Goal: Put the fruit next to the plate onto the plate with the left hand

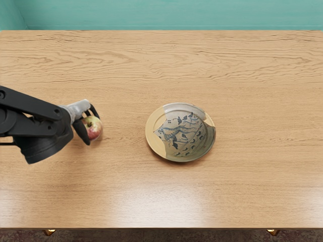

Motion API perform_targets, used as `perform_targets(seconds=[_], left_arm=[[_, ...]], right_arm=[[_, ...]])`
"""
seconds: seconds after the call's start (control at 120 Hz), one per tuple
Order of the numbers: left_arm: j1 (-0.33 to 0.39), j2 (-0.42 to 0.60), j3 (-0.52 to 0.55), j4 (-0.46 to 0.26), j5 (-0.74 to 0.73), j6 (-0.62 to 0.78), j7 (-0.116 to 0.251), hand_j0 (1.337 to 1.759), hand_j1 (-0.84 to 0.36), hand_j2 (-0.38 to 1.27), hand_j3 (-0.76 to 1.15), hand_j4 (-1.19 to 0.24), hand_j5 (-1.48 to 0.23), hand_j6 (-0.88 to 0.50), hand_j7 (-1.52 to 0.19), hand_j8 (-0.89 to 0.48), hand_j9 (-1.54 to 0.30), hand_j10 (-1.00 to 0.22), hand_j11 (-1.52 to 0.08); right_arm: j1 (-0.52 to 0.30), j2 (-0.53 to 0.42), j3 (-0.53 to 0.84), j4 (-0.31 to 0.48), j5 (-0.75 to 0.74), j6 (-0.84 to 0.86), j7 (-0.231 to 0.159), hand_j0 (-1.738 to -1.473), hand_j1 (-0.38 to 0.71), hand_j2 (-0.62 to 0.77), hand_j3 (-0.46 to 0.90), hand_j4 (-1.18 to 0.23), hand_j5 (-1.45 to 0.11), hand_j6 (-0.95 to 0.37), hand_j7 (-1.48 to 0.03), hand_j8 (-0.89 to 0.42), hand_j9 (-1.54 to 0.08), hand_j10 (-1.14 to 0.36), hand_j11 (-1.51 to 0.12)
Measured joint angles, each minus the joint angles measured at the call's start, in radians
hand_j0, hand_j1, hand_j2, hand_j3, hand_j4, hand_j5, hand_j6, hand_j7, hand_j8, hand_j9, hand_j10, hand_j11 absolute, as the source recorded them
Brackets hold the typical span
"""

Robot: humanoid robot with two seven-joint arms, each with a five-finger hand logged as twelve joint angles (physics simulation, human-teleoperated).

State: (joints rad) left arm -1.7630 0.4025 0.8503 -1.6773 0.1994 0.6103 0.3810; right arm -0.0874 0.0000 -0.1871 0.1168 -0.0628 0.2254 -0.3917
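Observation:
A small red and yellow apple [94, 127] lies on the wooden table left of the plate [153, 134]. The plate is a shallow dish with a tan rim and a blue-grey pattern, near the middle of the table, with nothing on it. My left hand [88, 123] comes in from the left edge on a black arm. Its dark fingers [82, 132] curl around the apple from the left and from behind, touching it. The apple rests on the table surface, about a hand's width from the plate's left rim. The right arm does not show.
The wooden table [252, 75] stretches wide in all directions around the plate. A teal wall runs along the far edge. The near table edge runs along the bottom of the view.

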Motion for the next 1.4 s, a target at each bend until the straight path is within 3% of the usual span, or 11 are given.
perform_targets(seconds=[0.717, 1.4], left_arm=[[-0.106, -0.127, -0.028, 0.0, -0.065, 0.0, 0.0, 1.657, -0.19, 0.21, 0.0, -0.46, -0.65, -0.39, -0.65, -0.46, -0.65, -0.49, -0.65], [-0.154, -0.225, -0.086, 0.008, -0.11, 0.0, -0.001, 1.658, -0.19, 0.24, 0.0, -0.49, -0.64, -0.41, -0.64, -0.46, -0.64, -0.49, -0.64]], right_arm=[[0.0, 0.0, 0.0, 0.0, 0.0, 0.0, 0.0, -1.658, -0.35, 0.0, 0.0, 0.0, 0.0, 0.0, 0.0, 0.0, 0.0, 0.0, 0.0], [0.0, 0.0, 0.0, 0.0, 0.0, 0.0, 0.0, -1.658, -0.35, 0.0, 0.0, 0.0, 0.0, 0.0, 0.0, 0.0, 0.0, 0.0, 0.0]])
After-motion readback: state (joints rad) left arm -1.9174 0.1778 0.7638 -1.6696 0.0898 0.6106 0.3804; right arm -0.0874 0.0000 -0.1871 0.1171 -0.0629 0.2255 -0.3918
